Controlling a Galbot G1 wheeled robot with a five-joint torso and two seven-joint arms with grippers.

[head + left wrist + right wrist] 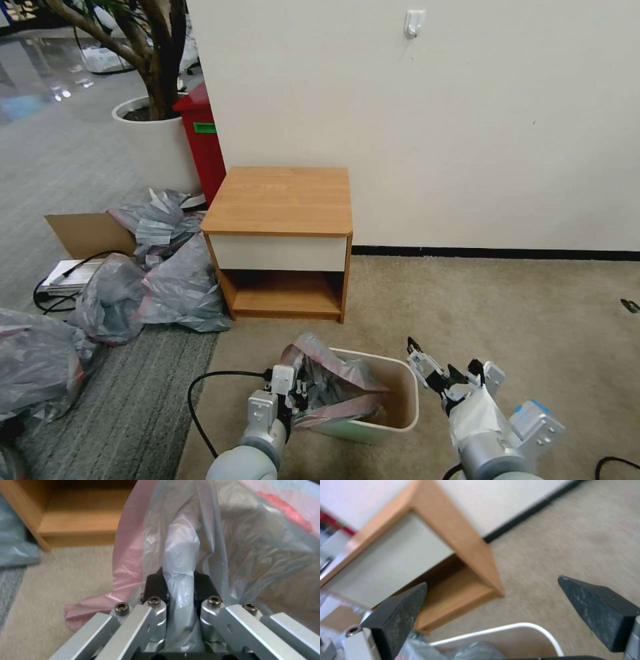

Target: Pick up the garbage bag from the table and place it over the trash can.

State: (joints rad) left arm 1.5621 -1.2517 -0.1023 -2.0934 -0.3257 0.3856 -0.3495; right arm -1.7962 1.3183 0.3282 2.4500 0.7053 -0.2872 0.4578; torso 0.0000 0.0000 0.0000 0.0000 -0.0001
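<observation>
Low in the head view, left of centre: left claw (298, 392) clamped on a fold of the garbage bag (333, 383), black pads pressed together with a twist of grey film squeezed between them, as seen close up from the left wrist (180, 587). Bag bunched and crumpled over the left half of the trash can (405, 403), pinkish rim band (128, 555) draped outside the near-left wall, most of the film heaped rather than spread. Right half of the can's mouth uncovered, cream inner wall bare.

Lower right of the head view: right claw (433, 365) spread wide, holding nothing, hovering just beside the can's right rim and a little above it. From the right wrist, both dark fingertips (400, 610) well apart, white can rim (506, 631) curving between them and a scrap of grey film low in the frame, toward the left fingertip.

Deciding relation, as a judgement: loose film lies to the left of the right claw, across the can's mouth, so that claw sits nearer the uncovered side and the free edge must travel left to right along the can's long axis. Left claw already anchoring its end.

Tabletop (280, 200) in the middle of the head view, behind the can, carrying nothing. Other grey sacks (160, 280) heaped on the floor at mid-left, well apart from the can.
</observation>
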